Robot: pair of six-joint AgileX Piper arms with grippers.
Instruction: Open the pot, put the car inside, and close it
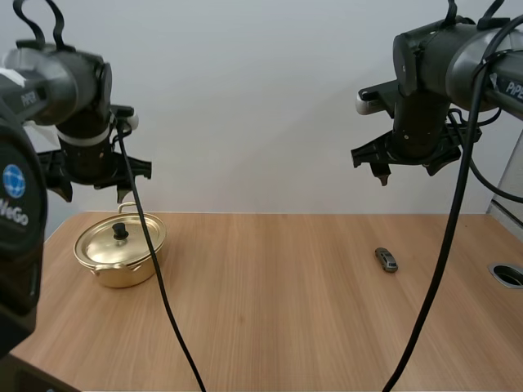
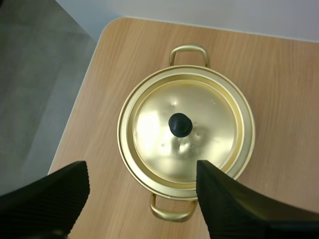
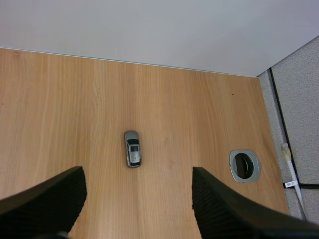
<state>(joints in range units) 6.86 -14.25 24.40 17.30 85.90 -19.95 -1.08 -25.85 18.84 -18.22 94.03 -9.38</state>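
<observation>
Left gripper [image 2: 142, 172] hangs with fingers spread, directly above the pot [image 2: 130, 149]; its lid [image 2: 204, 139] is seated, its knob [image 2: 180, 124] centred. Right gripper [image 3: 137, 174], fingers likewise apart, hangs over the car [image 3: 132, 148], which lies on the table [image 1: 270, 310]. Risk: an off-centre descent glances off the small knob or skids the low car. The pot stands near the table corner. A cable hole [image 3: 245, 166] lies outboard of the right gripper. Bare wood lies between.

At the table [image 1: 270, 318] left end: pot [image 1: 122, 273], lid [image 1: 105, 242] on it, left gripper [image 2: 142, 169] directly above. Well apart to the right: car [image 1: 386, 260] on the table, right gripper [image 3: 137, 172] above, table port [image 1: 508, 274] right of the car
</observation>
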